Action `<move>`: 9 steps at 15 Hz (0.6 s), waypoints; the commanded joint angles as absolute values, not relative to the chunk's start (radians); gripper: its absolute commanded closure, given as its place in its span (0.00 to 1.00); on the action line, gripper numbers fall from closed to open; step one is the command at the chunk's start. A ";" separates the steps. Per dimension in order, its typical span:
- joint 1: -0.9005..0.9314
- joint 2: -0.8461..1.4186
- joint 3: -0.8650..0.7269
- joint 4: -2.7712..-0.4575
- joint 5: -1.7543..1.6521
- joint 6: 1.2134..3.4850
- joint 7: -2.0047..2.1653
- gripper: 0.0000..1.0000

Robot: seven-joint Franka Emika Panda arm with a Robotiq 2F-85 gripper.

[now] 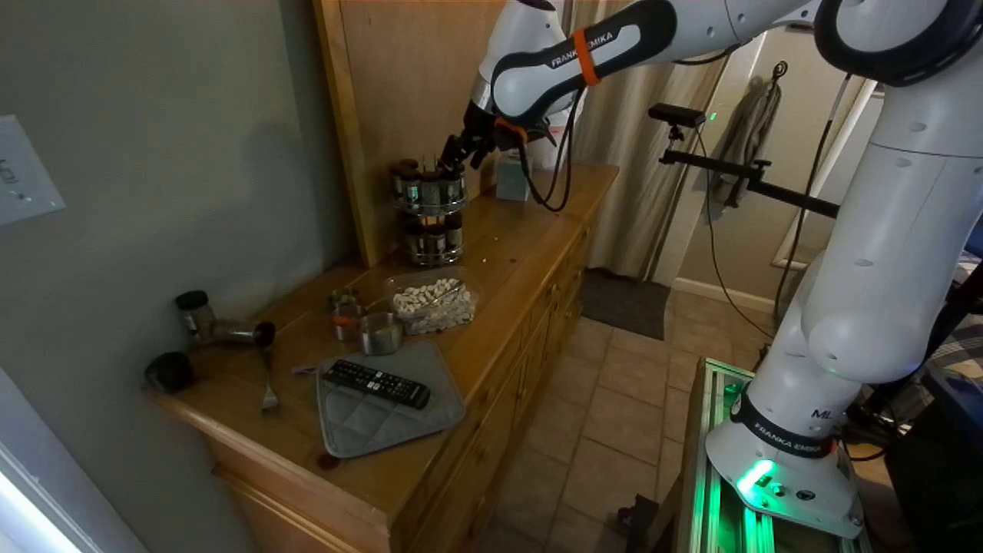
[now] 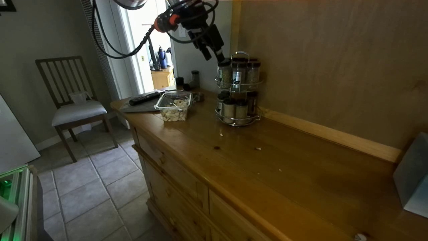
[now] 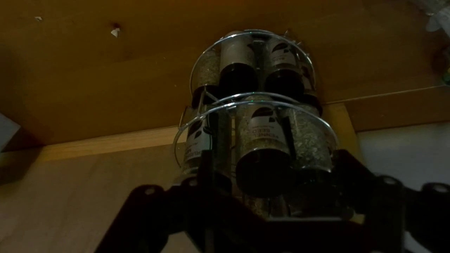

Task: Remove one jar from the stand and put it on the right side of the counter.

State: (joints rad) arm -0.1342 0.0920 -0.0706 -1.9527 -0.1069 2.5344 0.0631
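Note:
The stand, a round two-tier wire rack, stands upright on the wooden counter (image 1: 530, 250) in both exterior views (image 1: 431, 209) (image 2: 238, 124). Small dark-lidded jars fill both tiers. My gripper (image 1: 463, 160) is at the stand's top, pointing down at a slant. In an exterior view the gripper (image 2: 214, 57) has one fingertip close to the lid of an upper-tier jar (image 2: 224, 73). In the wrist view the gripper (image 3: 275, 160) is open, with the fennel seed jar (image 3: 263, 131) and a jar of pale flakes (image 3: 309, 142) between its spread fingers. Contact cannot be told in the dark.
A tall wooden panel (image 2: 334, 67) rises behind the stand. A clear tub of white pieces (image 1: 434, 303), a metal cup (image 1: 382, 334), a remote (image 1: 376, 382) on a grey pad (image 1: 376, 438) and a fork (image 1: 269, 392) lie nearby. A blue-grey box (image 2: 413, 177) stands at the counter's opposite end.

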 commanded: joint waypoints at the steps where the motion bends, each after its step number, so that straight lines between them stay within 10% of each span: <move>1: -0.128 0.140 -0.083 -1.907 -0.069 2.562 0.016 0.32; 9: -0.133 0.189 -0.084 -1.871 -0.049 2.568 -0.015 0.33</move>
